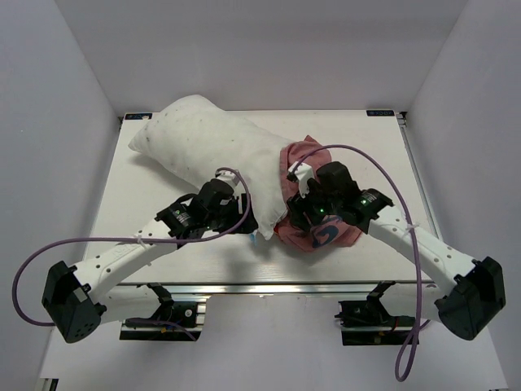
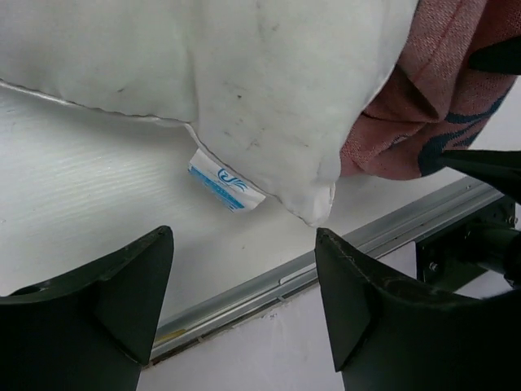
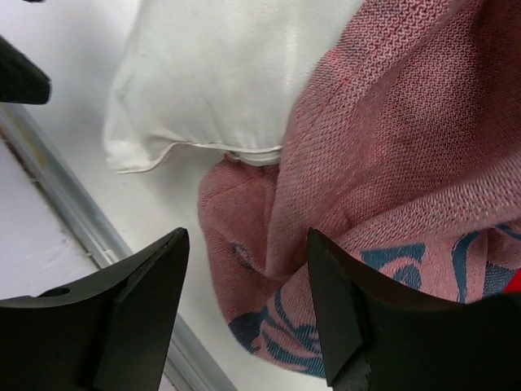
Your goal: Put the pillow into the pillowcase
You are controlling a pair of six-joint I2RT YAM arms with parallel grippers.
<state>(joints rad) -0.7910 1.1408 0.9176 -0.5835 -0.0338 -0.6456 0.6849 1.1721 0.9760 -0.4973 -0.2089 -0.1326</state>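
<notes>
The pillow [image 1: 203, 142] lies slanting from the upper left to the centre of the top view, its lower-right end under the bunched pillowcase [image 1: 305, 152]. The left gripper [image 2: 244, 236] and the right gripper [image 3: 248, 236] both gape wide, holding nothing. Insertion looks barely begun. The next move calls for pinching the case's opening hem and drawing it toward the upper left.
</notes>
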